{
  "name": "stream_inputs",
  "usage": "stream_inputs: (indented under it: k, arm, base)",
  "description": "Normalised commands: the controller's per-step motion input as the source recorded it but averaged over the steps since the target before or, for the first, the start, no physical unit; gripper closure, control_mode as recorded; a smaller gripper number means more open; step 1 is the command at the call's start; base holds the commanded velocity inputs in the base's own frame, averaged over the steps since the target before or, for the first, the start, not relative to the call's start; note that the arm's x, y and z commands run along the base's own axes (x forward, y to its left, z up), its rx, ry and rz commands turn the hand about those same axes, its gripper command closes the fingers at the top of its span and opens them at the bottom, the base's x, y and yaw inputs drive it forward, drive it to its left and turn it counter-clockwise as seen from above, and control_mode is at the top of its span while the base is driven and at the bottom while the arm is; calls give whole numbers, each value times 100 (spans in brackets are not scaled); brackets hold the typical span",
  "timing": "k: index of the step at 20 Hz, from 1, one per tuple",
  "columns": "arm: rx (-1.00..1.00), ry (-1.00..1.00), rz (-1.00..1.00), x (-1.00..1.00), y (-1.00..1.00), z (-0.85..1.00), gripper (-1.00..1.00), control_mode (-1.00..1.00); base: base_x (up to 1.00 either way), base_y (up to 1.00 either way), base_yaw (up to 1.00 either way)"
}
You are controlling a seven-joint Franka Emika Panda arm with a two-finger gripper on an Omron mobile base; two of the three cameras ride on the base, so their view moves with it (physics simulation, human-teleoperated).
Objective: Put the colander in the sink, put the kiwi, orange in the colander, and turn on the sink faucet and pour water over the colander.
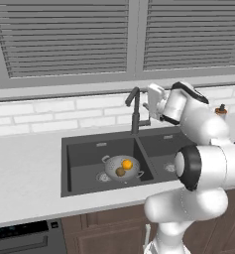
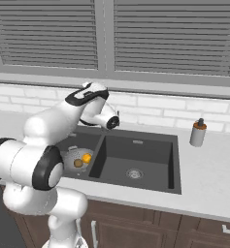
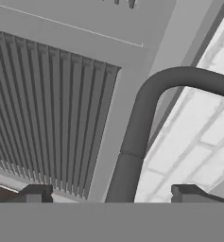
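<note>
End effector (image 3: 111, 194): jaws spread wide, released, grasping nothing. In the hand view the two dark fingertips (image 3: 34, 193) stand well apart at the bottom edge, and the sink faucet (image 3: 141, 120) rises between them, its dark stem running up and bending into the spout toward the right. No contact between the fingertips and the stem is visible.

From the left base view the end effector (image 1: 151, 101) is held level with the upper part of the sink faucet (image 1: 135, 110), just beside it on its right, above the back rim of the sink (image 1: 84, 144). The arm rises from the base, folds at the elbow and reaches forward with the wrist turned sideways toward the faucet.

Sink contents: the colander (image 1: 122, 168) stands upright in the left basin, well below the end effector and apart from it. The orange (image 1: 127, 164) and the kiwi (image 1: 120, 171) lie inside the colander, side by side and close together. In the right base view the orange (image 2: 87, 158) and kiwi (image 2: 78, 163) show in the same basin, partly behind the arm. A silver drain (image 2: 134, 173) lies in the right basin.

A soap bottle (image 2: 198, 133) stands on the surface (image 2: 218, 169) to the right of the sink, well apart from the end effector.
</note>
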Motion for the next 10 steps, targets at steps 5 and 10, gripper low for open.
stream_inputs:
  k: [5,10]
  arm:
    - [2,2,-5,-95,-52,29,-100,-100]
    - [-1,1,-5,-72,-68,9,-100,-100]
  base:
    - [0,0,0]
    - [0,0,0]
